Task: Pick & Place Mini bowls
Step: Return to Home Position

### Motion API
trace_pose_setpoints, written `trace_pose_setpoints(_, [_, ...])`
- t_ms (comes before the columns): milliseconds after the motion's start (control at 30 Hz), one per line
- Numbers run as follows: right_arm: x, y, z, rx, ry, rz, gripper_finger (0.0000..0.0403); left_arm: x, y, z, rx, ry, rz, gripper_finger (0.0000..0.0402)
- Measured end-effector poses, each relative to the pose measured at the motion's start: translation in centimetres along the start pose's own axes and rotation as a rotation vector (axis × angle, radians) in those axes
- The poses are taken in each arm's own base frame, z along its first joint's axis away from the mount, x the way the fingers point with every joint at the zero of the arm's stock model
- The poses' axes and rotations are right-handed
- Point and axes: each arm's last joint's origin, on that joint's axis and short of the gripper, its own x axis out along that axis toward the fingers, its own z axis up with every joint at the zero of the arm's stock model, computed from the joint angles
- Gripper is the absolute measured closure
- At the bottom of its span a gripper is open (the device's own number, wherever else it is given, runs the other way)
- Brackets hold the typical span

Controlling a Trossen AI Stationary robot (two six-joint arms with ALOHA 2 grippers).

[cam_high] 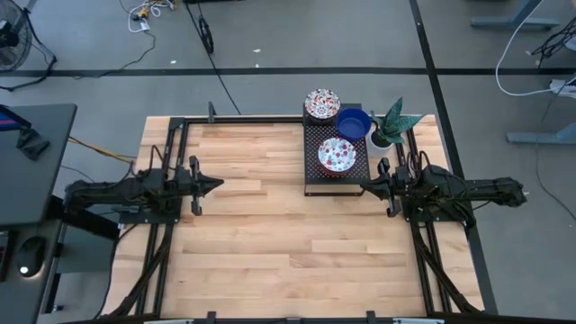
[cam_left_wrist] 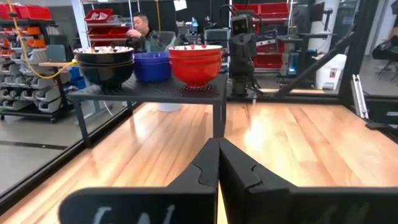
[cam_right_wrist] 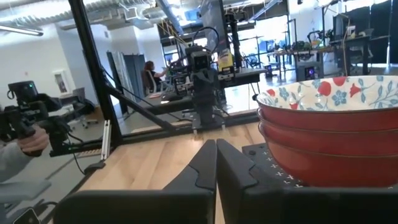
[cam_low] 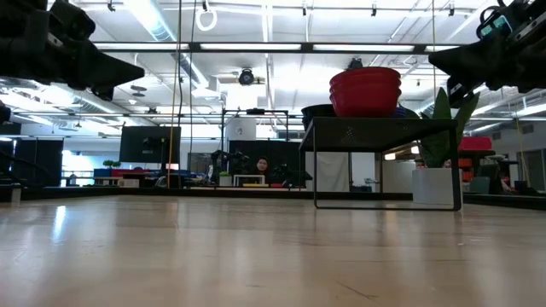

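Three stacks of mini bowls stand on a black perforated stand (cam_high: 312, 171) at the table's far right. One is white and floral inside, dark outside (cam_high: 321, 102) (cam_left_wrist: 104, 62). One is solid blue (cam_high: 353, 123) (cam_left_wrist: 152, 65). One is floral inside, red outside (cam_high: 337, 155) (cam_right_wrist: 336, 124) (cam_low: 365, 89). My left gripper (cam_high: 216, 184) (cam_left_wrist: 217, 162) is shut and empty above the table's left half, pointing at the stand. My right gripper (cam_high: 364, 187) (cam_right_wrist: 216, 162) is shut and empty just right of the stand's near corner, beside the red stack.
A small potted green plant (cam_high: 389, 126) stands on the table right of the stand, just beyond my right arm. The bare wooden table top (cam_high: 270, 243) stretches between the two arms and toward the near edge. A person (cam_right_wrist: 25, 143) holding a device shows beyond the table.
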Motion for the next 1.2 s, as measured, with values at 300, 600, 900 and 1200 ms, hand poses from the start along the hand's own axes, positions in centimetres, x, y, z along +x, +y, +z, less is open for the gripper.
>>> trace_pose_setpoints(300, [0.0, 0.0, -0.2, -0.002, 0.025, -0.007, 0.0394, -0.2, 0.0, -0.5, -0.007, 0.044, -0.032, 0.0398])
trace_pose_setpoints(600, [0.0, -0.1, -0.5, -0.01, 0.052, -0.013, 0.0394, 0.1, -0.3, -1.0, -0.016, -0.053, -0.097, 0.0398])
trace_pose_setpoints(900, [0.0, -0.1, -0.7, -0.035, 0.078, -0.016, 0.0394, 0.2, -0.4, -1.1, -0.007, -0.052, -0.117, 0.0397])
trace_pose_setpoints(1200, [-0.1, -0.3, -1.5, -0.045, 0.158, -0.028, 0.0394, 0.2, -0.4, -1.3, -0.005, -0.034, -0.113, 0.0376])
